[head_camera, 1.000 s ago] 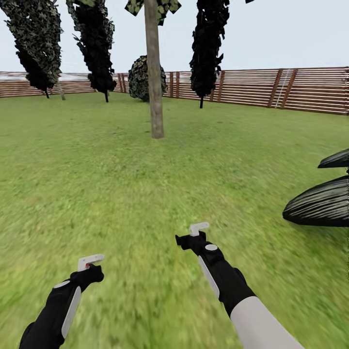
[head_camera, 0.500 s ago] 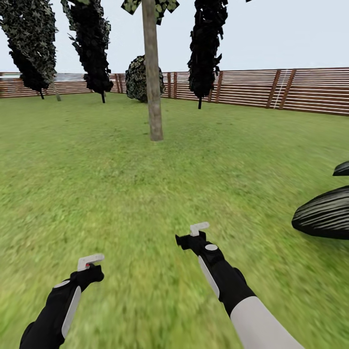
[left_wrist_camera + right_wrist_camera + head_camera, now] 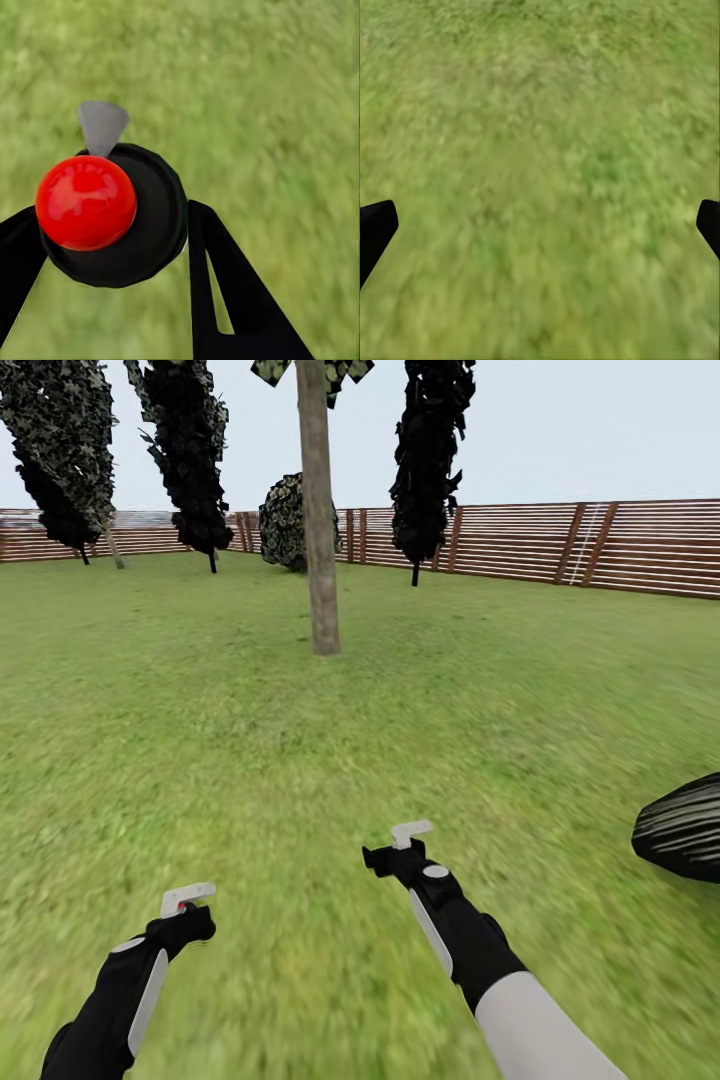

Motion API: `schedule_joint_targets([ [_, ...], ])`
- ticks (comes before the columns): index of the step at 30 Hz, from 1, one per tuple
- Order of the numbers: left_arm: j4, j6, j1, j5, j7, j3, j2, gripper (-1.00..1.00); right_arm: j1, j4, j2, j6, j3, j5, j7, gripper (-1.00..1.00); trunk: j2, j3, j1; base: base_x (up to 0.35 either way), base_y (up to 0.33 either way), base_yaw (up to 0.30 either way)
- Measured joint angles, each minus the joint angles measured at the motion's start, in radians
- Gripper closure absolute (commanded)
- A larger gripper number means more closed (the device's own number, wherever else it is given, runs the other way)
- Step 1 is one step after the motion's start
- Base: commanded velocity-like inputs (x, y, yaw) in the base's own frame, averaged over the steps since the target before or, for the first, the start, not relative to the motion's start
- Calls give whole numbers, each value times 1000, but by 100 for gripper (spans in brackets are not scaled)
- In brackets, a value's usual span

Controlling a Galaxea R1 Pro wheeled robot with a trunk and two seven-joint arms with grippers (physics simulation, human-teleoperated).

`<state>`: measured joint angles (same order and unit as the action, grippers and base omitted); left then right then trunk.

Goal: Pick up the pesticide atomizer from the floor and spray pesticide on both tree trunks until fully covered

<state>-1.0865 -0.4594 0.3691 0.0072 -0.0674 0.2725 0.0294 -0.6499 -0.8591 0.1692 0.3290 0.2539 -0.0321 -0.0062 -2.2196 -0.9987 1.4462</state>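
Observation:
One thick, pale mottled tree trunk (image 3: 320, 540) rises from the lawn ahead, a little left of centre, with its jagged foliage cut off at the top. My left gripper (image 3: 185, 912) hangs low at the front left, shut on the pesticide atomizer (image 3: 188, 898), whose white patch and a red speck show above the fingers. In the left wrist view the atomizer (image 3: 154, 217) is a round black body with a red knob and a grey nozzle, held between my black fingers (image 3: 217, 270). My right gripper (image 3: 398, 842) is open over bare grass, its fingertips (image 3: 375, 229) wide apart.
A brown slatted fence (image 3: 560, 545) bounds the lawn at the back. Black narrow conifers (image 3: 428, 450) and a dark round bush (image 3: 285, 520) stand near it. A black ribbed leaf (image 3: 685, 830) of a low plant pokes in at the right edge. Grass lies between me and the trunk.
The whole view has shifted: the trunk's base sits slightly lower and the black ribbed plant has slid down and off to the right. Both arms keep the same pose.

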Motion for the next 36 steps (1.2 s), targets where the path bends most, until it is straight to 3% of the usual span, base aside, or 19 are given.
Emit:
schedule_joint_targets([
  [6, 0, 1, 0, 0, -1, 0, 0, 100, 0, 37, 1, -3, 0, -1, 0, -100, 0, 0, 0, 336, 134, 0],
  [36, 0, 1, 2, 0, -1, -1, -5, 100, 0, 29, -2, -3, -6, 0, -1, -100, 0, 0, 0, 336, 134, 0],
])
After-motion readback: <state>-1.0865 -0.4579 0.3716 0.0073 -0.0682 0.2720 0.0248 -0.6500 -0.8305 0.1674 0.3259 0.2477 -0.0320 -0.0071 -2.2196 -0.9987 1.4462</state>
